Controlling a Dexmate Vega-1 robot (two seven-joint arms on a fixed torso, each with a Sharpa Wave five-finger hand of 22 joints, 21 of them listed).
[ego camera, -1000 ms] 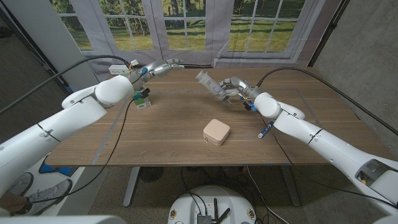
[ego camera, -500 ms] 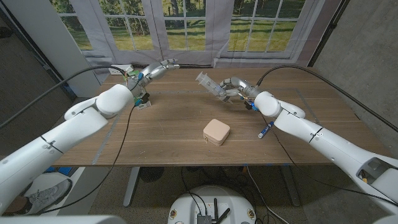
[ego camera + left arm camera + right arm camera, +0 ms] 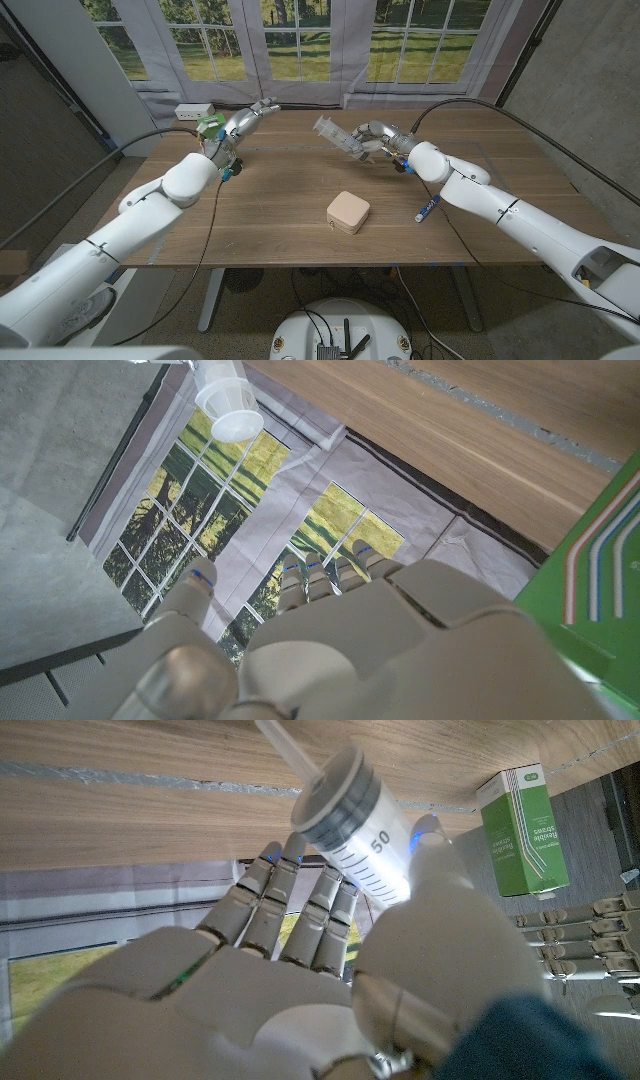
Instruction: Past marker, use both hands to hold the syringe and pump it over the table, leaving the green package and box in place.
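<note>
Your right hand (image 3: 375,137) is grasping the syringe (image 3: 335,134) and holding it up above the far part of the wooden bench (image 3: 280,200). The syringe is a clear plastic tube, round in section, with printed black marks and the number 50 on its side, and a grey rubber plunger seal is showing inside it in the right wrist view (image 3: 355,820). Its long axis is tilting: in the head view one end is pointing up and toward your left side, and the other end is sitting in the fingers (image 3: 300,910) of your right hand. The thumb is pressing on the barrel from one side and the fingers are wrapping behind it.

Your left hand (image 3: 243,117) is reaching out over the far left edge of the bench with its fingers apart and holding the green package. It is well apart from the syringe.

The green package (image 3: 212,128) is a flat cardboard carton with white stripes, just beside your left wrist. The box (image 3: 347,212) is a pale, smooth square with rounded corners, lying near the middle of the bench. A blue marker (image 3: 428,208) is lying under your right forearm.
</note>
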